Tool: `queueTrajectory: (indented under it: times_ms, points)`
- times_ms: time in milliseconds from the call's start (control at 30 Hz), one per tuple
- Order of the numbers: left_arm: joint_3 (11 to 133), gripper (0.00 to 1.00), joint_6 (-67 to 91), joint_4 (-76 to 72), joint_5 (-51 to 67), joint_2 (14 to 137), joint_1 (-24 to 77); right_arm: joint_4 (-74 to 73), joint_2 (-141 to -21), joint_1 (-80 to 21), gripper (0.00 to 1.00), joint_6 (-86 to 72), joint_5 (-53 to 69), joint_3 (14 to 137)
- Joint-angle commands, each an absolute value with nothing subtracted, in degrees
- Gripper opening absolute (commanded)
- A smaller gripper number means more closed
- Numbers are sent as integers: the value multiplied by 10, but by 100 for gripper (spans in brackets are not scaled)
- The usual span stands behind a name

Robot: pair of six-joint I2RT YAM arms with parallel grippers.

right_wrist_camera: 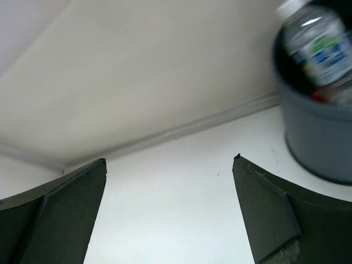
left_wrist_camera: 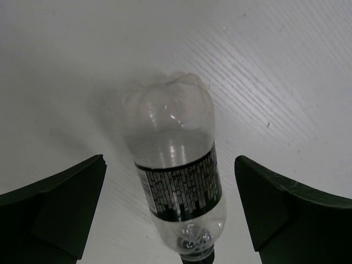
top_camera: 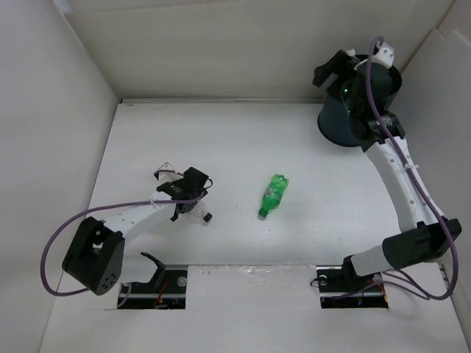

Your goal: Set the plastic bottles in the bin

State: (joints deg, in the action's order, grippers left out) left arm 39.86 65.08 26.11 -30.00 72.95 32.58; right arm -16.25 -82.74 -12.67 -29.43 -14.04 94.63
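The bin [top_camera: 333,125] is half hidden in the top view, since the right arm [top_camera: 397,176] sits right across it. From the right wrist only part of it shows, cut off at the frame edge. There's a blurry clear bottle [right_wrist_camera: 316,47] (white cap, bluish label) in its mouth, plus something red I can't make out. The right gripper [right_wrist_camera: 169,162] is spread wide with nothing in it.

From above, the left gripper [left_wrist_camera: 169,159] covers most of the black-label bottle [left_wrist_camera: 177,181]. Its wrist view shows that one lying on the white surface [left_wrist_camera: 286,82], clear-bodied, cap end cut off at the bottom. That gripper is spread wide too, one finger either side of the bottle, not touching. The green bottle [top_camera: 273,195] lies mid-surface, well apart from the bin.
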Motion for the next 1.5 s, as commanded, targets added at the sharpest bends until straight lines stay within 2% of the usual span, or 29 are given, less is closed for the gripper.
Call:
queueTrajectory:
  times_ms: [0,233,300,367,433,467,500,567,633,767,867,967,1133,1467]
  points:
    - [389,100,682,213,-342,760,304,-147,-815,-177,100,-258,-75,926]
    - [382,99,683,188,-336,809,279,-152,-790,-250,100,-232,-80,885]
    - [388,91,692,188,-336,816,279,-152,-790,-271,100,-227,-80,880]
    - [388,75,692,181,-331,816,279,-157,-785,-284,100,-227,-75,868]
    - [381,53,697,169,-324,816,279,-157,-771,-301,100,-215,-62,855]
    - [374,30,697,169,-324,816,279,-157,-758,-301,100,-215,-51,834]
    - [374,17,697,169,-319,821,279,-148,-750,-301,100,-215,-34,820]
    - [374,2,687,169,-319,821,279,-110,-733,-301,100,-215,55,764]
    - [387,0,667,162,-306,805,279,-78,-721,-301,100,-201,173,724]
    - [427,0,562,116,-277,737,302,-27,-721,-308,100,-187,315,651]
    - [454,0,484,63,-206,667,302,47,-727,-323,100,-207,365,594]
    - [488,0,441,19,-132,620,302,90,-734,-358,100,-222,359,573]
    - [563,0,389,4,-55,622,302,207,-783,-402,100,-282,352,568]
    - [623,0,362,-17,42,629,302,344,-858,-414,100,-365,323,617]
